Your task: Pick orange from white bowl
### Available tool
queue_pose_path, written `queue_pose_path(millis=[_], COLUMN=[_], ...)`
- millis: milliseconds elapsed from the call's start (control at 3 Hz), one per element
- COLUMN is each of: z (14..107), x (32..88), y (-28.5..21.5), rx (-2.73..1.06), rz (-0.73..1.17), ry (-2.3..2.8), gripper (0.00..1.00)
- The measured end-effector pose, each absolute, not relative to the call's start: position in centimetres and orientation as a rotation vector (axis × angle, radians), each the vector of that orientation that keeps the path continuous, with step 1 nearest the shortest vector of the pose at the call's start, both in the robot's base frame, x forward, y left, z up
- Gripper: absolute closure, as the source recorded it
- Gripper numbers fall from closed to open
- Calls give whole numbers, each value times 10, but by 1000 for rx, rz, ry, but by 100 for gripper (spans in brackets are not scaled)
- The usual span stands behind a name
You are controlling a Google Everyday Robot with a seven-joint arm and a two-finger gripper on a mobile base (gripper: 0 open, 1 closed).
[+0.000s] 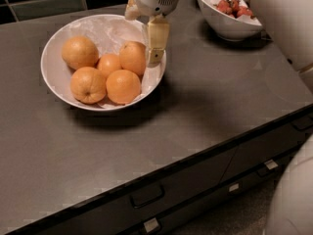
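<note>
The white bowl [54, 77], wide, shallow and lined with crinkled white paper, sits at the back left of the dark counter. It holds several oranges. A deep-orange orange [133, 58] lies at the bowl's right side, with a smaller one [108, 63] to its left. My gripper [143, 38] hangs from the top of the camera view over the bowl's right rim. It is open and empty. One tan finger [157, 40] points down just right of that orange, close to it. The other finger shows only partly, further back.
A smaller, deeper white bowl [222, 28] with red berries stands at the back right. The dark counter [205, 102] ends in a front edge above drawers with handles [146, 197]. A pale robot part [293, 199] fills the lower right corner.
</note>
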State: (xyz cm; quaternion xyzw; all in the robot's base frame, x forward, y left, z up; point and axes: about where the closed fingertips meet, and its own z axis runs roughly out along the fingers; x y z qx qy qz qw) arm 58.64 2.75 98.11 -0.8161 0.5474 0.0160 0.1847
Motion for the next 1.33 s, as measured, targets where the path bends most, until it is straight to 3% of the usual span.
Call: queue_pose_path(millis=[667, 1333], z=[970, 959], x=[597, 609], y=[46, 54], rx=[-2341, -2351], rz=[81, 101], ry=[1507, 1502], gripper=[24, 24])
